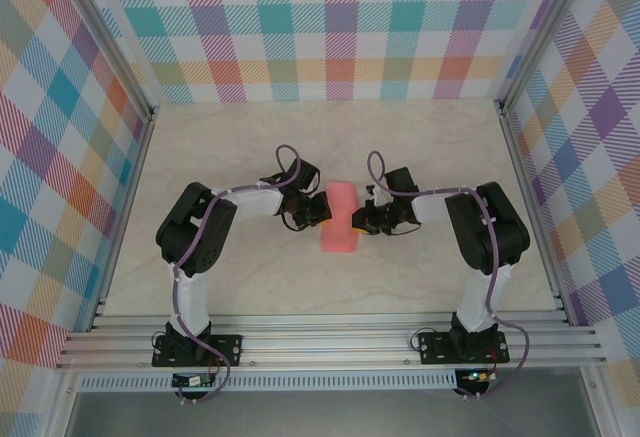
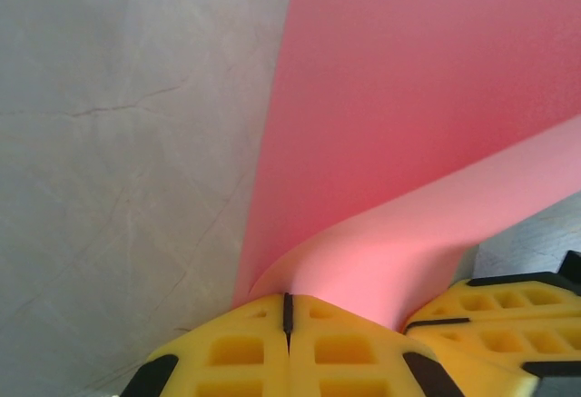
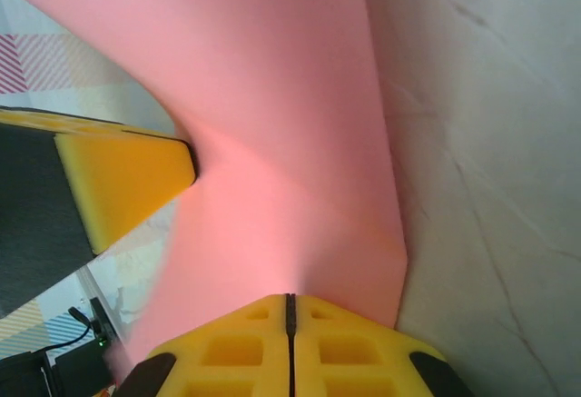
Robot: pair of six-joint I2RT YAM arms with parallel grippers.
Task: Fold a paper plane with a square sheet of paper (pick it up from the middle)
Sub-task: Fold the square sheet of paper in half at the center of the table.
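Pink square sheet of paper (image 1: 342,217) sits mid-bench (image 1: 250,287), between the two arms, curled up off the surface rather than flat. Both sides are clamped: left fingers (image 2: 236,352) are closed on its left edge and right fingers (image 3: 345,352) are closed on the opposite edge (pads meet, pink sheet coming out of the seam in each wrist view).

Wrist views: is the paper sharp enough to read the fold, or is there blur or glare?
Left wrist: paper evenly lit, no glare, its curled edge by the shut jaws slightly soft. Right wrist: paper paler and soft close to the jaws, table veins sharp. Top view: even light, faint shadows.
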